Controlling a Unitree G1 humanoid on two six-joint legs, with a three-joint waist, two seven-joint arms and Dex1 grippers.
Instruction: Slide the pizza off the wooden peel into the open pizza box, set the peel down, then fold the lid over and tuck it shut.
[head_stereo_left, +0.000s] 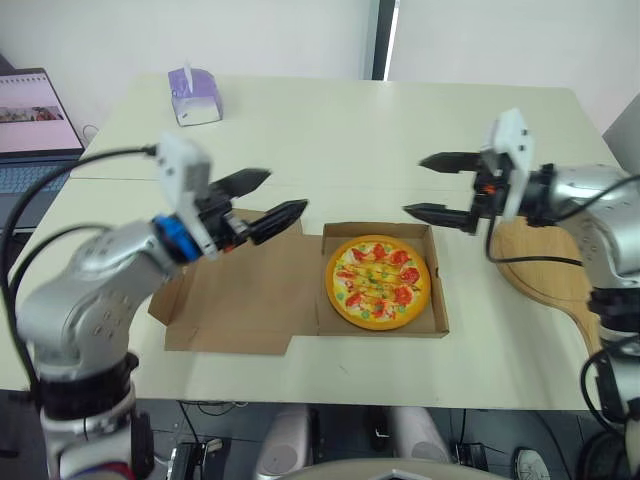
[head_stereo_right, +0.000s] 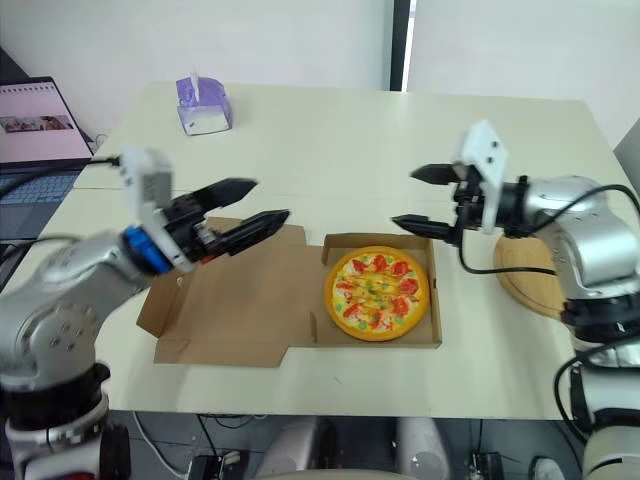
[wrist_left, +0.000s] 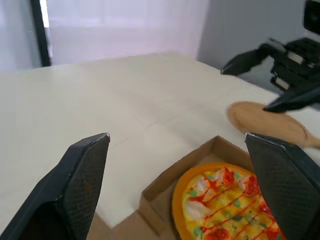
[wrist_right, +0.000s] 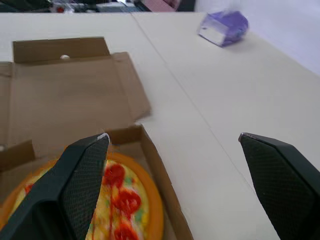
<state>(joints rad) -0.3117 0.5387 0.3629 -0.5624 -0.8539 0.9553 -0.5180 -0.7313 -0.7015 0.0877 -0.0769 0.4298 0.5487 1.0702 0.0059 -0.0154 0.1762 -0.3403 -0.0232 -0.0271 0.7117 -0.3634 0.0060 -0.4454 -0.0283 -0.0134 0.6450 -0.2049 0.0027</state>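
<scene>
Two of the task's steps look finished: the pizza (head_stereo_left: 378, 282) sits in the pizza box (head_stereo_left: 437, 300) at frame centre, and the wooden peel (head_stereo_left: 545, 265) lies flat on the table (head_stereo_left: 330, 130) at the right edge, its handle running toward the lower right. The lid (head_stereo_left: 240, 300) lies open and flat left of the pizza, hinge running up-down in the frame, free edge pointing left. The left gripper (head_stereo_left: 287, 190), fingers spread and empty, hovers over the lid's upper edge and is the nearer one. The right gripper (head_stereo_left: 413, 185), likewise spread and empty, hangs above the box's upper right corner.
</scene>
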